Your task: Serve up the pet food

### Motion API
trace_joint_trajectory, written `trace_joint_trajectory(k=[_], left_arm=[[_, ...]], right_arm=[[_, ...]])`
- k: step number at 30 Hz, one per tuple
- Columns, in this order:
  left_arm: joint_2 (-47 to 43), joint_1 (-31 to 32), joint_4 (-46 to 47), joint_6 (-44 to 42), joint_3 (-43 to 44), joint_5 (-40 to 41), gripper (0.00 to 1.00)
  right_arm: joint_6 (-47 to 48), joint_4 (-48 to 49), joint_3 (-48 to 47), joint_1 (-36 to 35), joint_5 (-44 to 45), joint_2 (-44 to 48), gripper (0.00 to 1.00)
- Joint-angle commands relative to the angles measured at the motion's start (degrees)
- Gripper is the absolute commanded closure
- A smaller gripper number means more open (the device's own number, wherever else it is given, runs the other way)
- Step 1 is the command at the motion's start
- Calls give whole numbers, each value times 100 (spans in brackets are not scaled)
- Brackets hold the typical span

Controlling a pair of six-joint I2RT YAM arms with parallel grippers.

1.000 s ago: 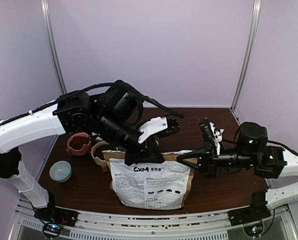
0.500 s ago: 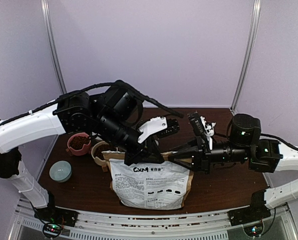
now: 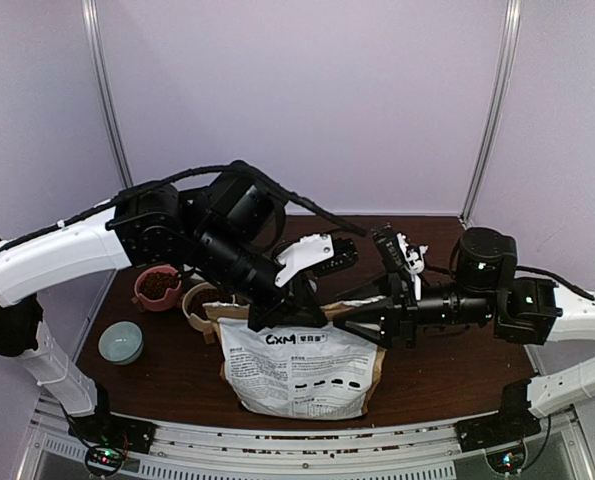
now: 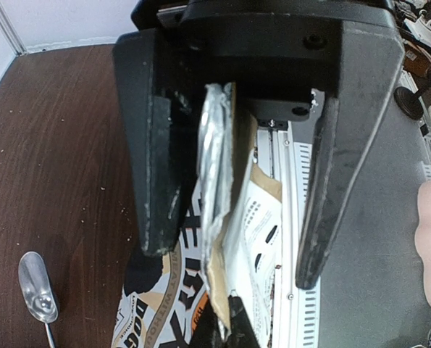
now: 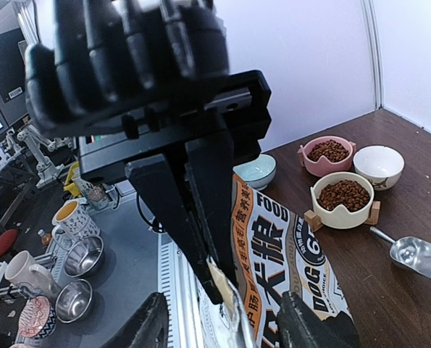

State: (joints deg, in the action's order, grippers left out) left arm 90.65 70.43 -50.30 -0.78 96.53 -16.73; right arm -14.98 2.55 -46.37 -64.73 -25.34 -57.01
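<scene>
Sliding leftward since the earlier frame, the right gripper (image 4: 233, 261) had spread its jaws astride the top of the bag (image 3: 302, 365). Far left, kibble (image 5: 344, 194) filled the glossy pink bowl (image 5: 329, 168) and the cream bowl (image 5: 342, 219) beside it. The left gripper (image 4: 226, 328) was clenched on the bag's crinkled, foil-lined paper rim. An uneven tug could have torn it or toppled the bag, spilling pellets.

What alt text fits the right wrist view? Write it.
The black left fingers pinch the top edge of a brown-and-white printed paper food bag; the right fingers stand open around that edge. Behind, on the dark wooden table, sit two bowls of reddish-brown kibble and a silver metal scoop.
</scene>
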Motion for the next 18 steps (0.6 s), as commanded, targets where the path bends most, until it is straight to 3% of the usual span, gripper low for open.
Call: trace_joint_trajectory(k=[1, 6, 10, 11, 16, 18], left_arm=[[-33, -39, 214, -10, 24, -16, 100], [-63, -39, 214, -1, 15, 6, 100], [-61, -39, 214, -1, 15, 3, 100], [-60, -43, 214, 5, 21, 3, 100], [-44, -39, 213, 23, 30, 14, 100], [-28, -39, 207, 33, 60, 5, 100]], right_arm=[[54, -126, 134, 69, 228, 182, 47], [19, -147, 314, 157, 293, 344, 48], [-24, -127, 367, 188, 264, 406, 56], [-30, -109, 369, 191, 244, 404, 59], [-189, 226, 434, 195, 67, 377, 96], [-240, 337, 476, 201, 31, 396, 100]])
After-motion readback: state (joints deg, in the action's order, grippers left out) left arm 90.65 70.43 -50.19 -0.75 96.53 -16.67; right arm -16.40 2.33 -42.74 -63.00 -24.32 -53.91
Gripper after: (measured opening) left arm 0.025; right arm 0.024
